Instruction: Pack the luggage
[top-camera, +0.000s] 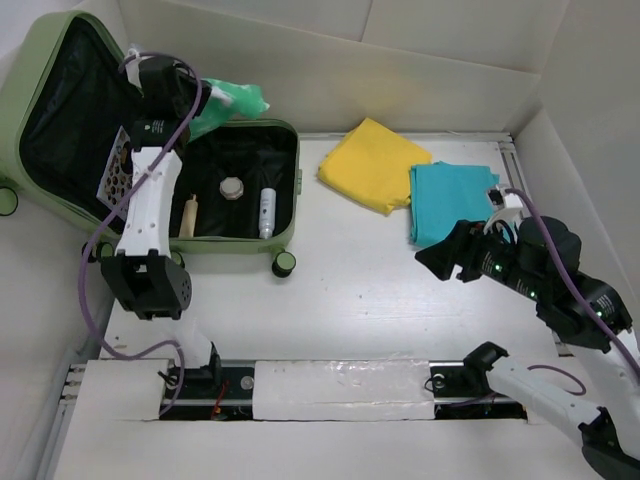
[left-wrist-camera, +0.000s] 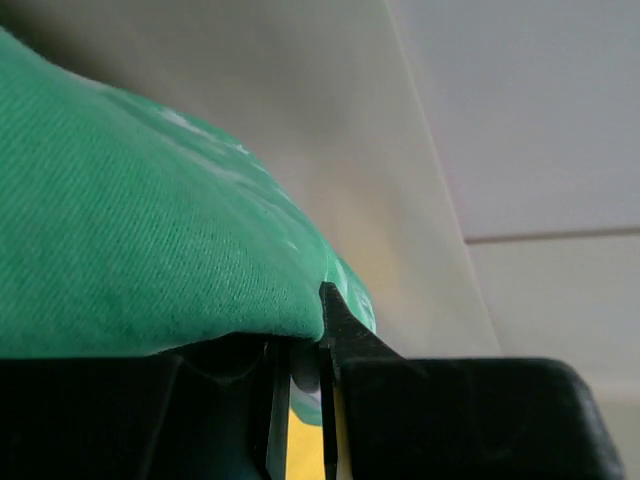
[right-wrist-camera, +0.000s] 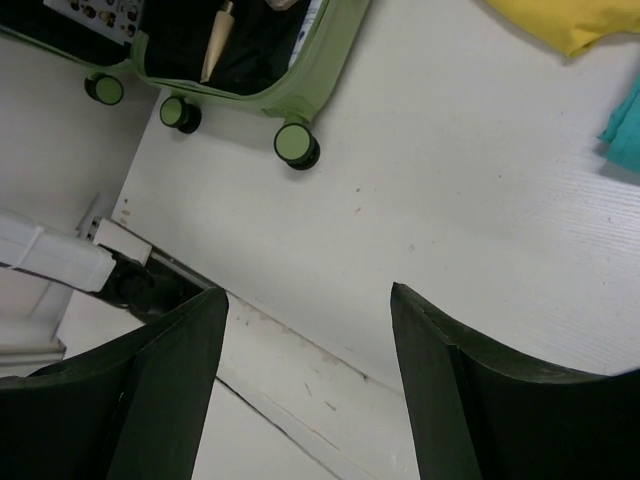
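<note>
Overhead, the luggage lay open at the far left of the bench, its lid propped up against the left wall and its black-lined base flat on its back. The left tool hung over the far rim of that base, its fingers drawn almost together and pinching a fold of green cloth. In the left wrist view the cloth bulged out above the narrow slit between them. The right tool hovered above bare bench on the right, near the teal cloth and the yellow cloth. In the right wrist view its fingers stood wide apart, with nothing between them and touching nothing.
</note>
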